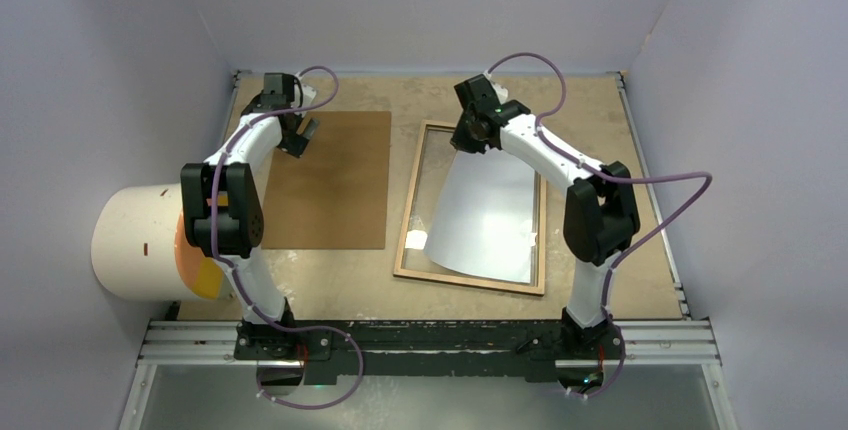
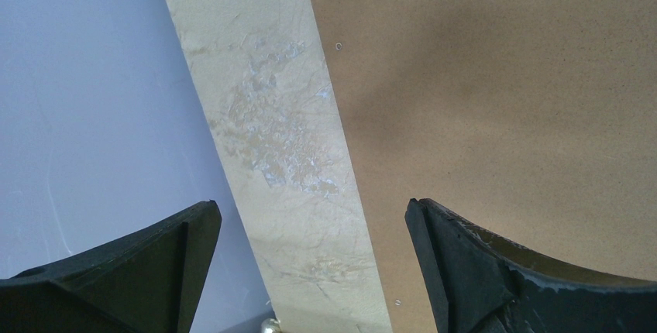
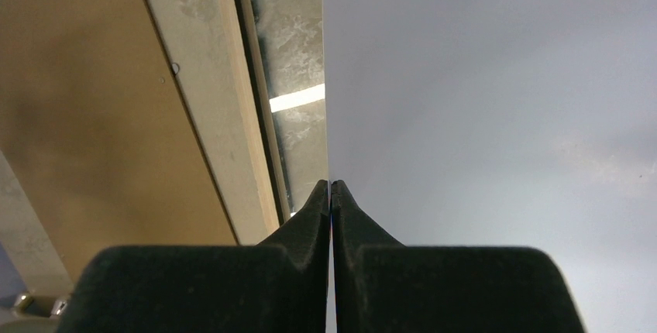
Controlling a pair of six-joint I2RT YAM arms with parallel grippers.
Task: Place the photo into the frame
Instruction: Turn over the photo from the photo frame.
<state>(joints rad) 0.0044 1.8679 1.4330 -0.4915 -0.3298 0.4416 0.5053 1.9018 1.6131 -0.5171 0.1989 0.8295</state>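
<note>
The frame (image 1: 470, 278) lies flat at centre right, its light wood-brown back up, with the clear pane (image 3: 298, 54) showing inside it. The photo (image 1: 490, 215) has its white back up and slopes over the frame, far edge raised and near edge down on the frame's front part. My right gripper (image 1: 468, 140) is shut on the photo's far edge. In the right wrist view the closed gripper (image 3: 331, 186) pinches the thin sheet, whose white back (image 3: 480, 116) fills the right side. My left gripper (image 1: 298, 142) hangs open and empty, apart from the frame. Its picture side is hidden.
A brown backing board (image 1: 335, 190) lies flat left of the frame, under the open left gripper (image 2: 310, 209) at its far left edge (image 2: 503, 101). A white cylinder (image 1: 135, 240) with an orange patch (image 1: 195, 270) stands at the left table edge. Lilac walls enclose the table.
</note>
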